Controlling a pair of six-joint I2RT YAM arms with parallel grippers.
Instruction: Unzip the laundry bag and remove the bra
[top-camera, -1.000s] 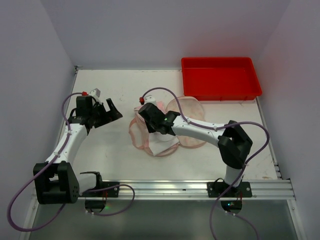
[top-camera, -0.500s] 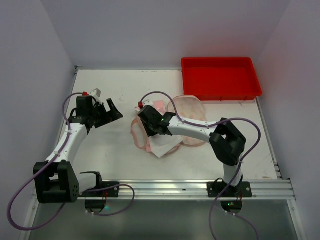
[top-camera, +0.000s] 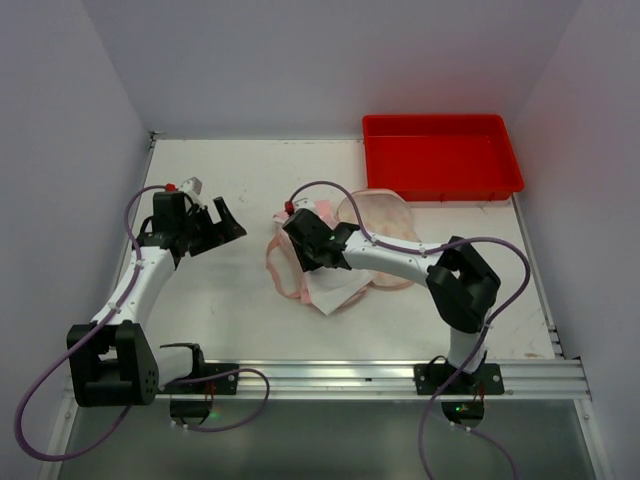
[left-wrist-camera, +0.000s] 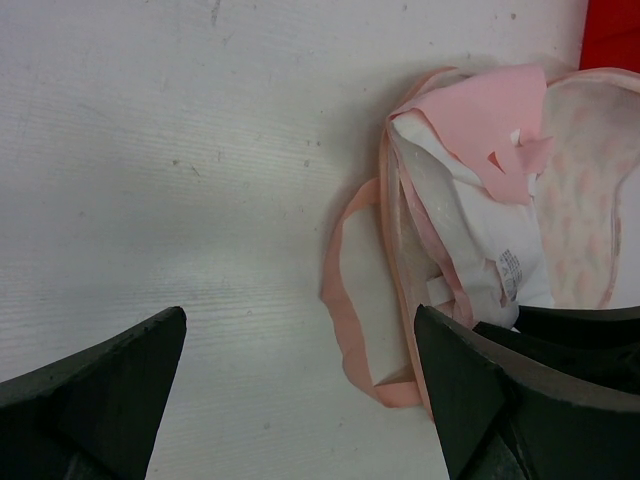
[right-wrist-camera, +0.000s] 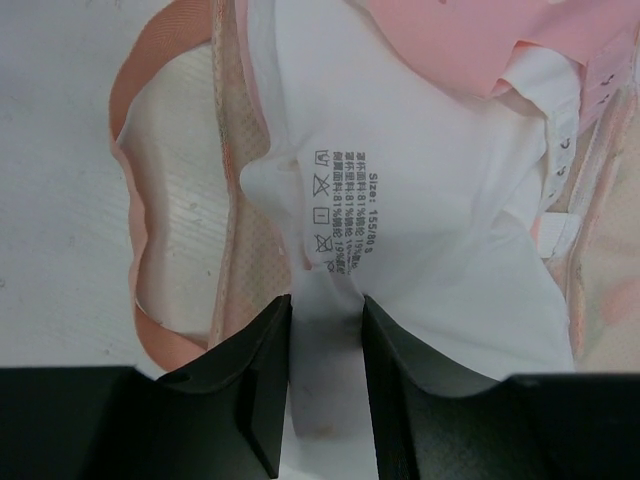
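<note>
The laundry bag, a cream pouch with pink print and pink trim, lies open in the middle of the table. The bra, white with pink parts, spills out of its front. My right gripper is down on the bundle. In the right wrist view the right gripper is part open around a fold of the bra's white fabric just below its care label, with the bag's mesh wall to the left. My left gripper hangs open and empty left of the bag; the left wrist view shows the left gripper wide open above the table, the bag's pink loop ahead of it.
A red tray stands empty at the back right, and its corner shows in the left wrist view. Walls close in on the left, back and right. An aluminium rail runs along the near edge.
My right gripper shifted slightly left and then back right while on the fabric, and the bag and bra bunched up and moved a little with it. The left arm has not moved.
</note>
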